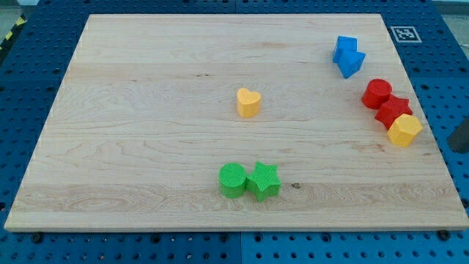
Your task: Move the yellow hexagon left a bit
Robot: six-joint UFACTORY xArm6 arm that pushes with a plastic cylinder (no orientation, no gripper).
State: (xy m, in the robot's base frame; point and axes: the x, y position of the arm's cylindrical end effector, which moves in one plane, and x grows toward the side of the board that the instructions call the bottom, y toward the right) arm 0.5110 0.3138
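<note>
The yellow hexagon (404,130) lies near the board's right edge. It touches a red star (393,110) just above and to its left. A dark shape (457,145) enters at the view's right edge, off the board. It looks like my rod, and its end sits to the right of the yellow hexagon with a gap between them. Most of the rod is cut off by the frame.
A red cylinder (377,93) touches the red star's upper left. Two blue blocks (349,56) sit together at the top right. A yellow heart (248,102) is near the middle. A green cylinder (233,180) and a green star (263,181) touch at the bottom centre. The wooden board (146,110) rests on a blue pegboard.
</note>
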